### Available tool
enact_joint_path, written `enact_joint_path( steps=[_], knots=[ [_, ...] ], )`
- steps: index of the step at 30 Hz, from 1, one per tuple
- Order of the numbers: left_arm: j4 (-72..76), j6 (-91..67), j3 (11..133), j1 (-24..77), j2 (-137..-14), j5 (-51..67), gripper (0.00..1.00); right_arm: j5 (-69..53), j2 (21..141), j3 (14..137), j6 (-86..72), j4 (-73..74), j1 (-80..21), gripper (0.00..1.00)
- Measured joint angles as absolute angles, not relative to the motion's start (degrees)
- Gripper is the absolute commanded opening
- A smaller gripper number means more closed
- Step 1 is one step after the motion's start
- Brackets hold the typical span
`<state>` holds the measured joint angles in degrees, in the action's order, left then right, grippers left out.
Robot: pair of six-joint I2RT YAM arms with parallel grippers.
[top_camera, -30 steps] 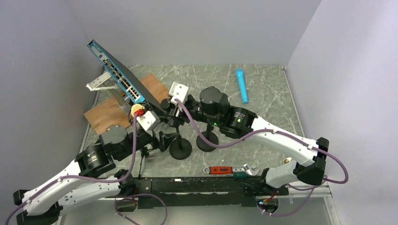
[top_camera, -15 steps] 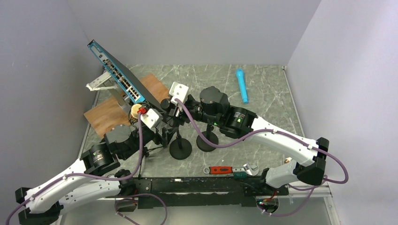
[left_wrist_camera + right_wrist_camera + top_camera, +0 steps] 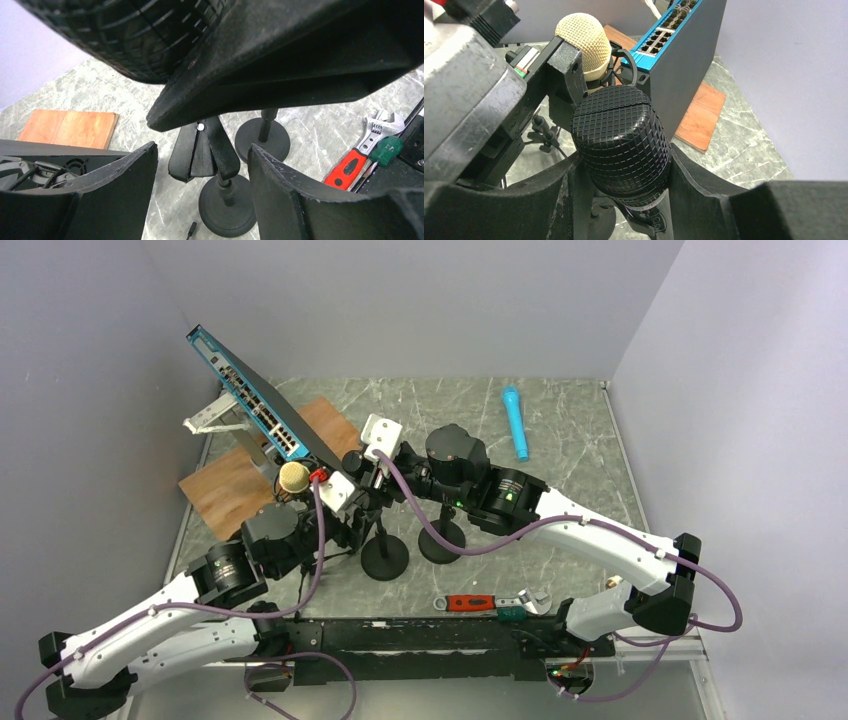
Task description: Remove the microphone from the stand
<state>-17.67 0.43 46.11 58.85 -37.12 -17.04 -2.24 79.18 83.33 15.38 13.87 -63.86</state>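
Note:
The black microphone (image 3: 620, 142) with a mesh head sits between my right gripper's (image 3: 621, 167) fingers, which are shut on its head; its lower body is mostly hidden. In the top view the right gripper (image 3: 358, 468) holds it above the nearer stand's round base (image 3: 384, 560). My left gripper (image 3: 202, 167) is open, its fingers (image 3: 295, 185) on either side of the stand's black clip (image 3: 202, 150) and above the base (image 3: 227, 210). In the top view the left gripper (image 3: 348, 525) is just left of the stand's pole.
A second stand base (image 3: 441, 540) is right of the first. A cream-headed microphone (image 3: 584, 42) in a mount is behind. A blue network switch (image 3: 250, 400) leans over a wooden board (image 3: 225, 485). A blue cylinder (image 3: 515, 422) lies far right; a red-handled wrench (image 3: 470, 602) and a green-handled screwdriver lie near.
My left arm has moved a little right and forward, its open gripper staying by the stand. The right arm and the black microphone have not moved.

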Motion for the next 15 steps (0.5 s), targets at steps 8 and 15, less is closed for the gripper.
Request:
enact_joint_path(
  steps=[8,15],
  knots=[
    [-16.9,-0.9,46.1,58.8,-38.3,-17.9,0.37,-2.6,79.2,83.3,15.1,13.8,-63.9,0.07],
    [-16.5,-2.5,46.1,59.0,-39.1,-18.3,0.00,-3.1,79.2,83.3,14.5,13.6,-63.8,0.04]
  ],
)
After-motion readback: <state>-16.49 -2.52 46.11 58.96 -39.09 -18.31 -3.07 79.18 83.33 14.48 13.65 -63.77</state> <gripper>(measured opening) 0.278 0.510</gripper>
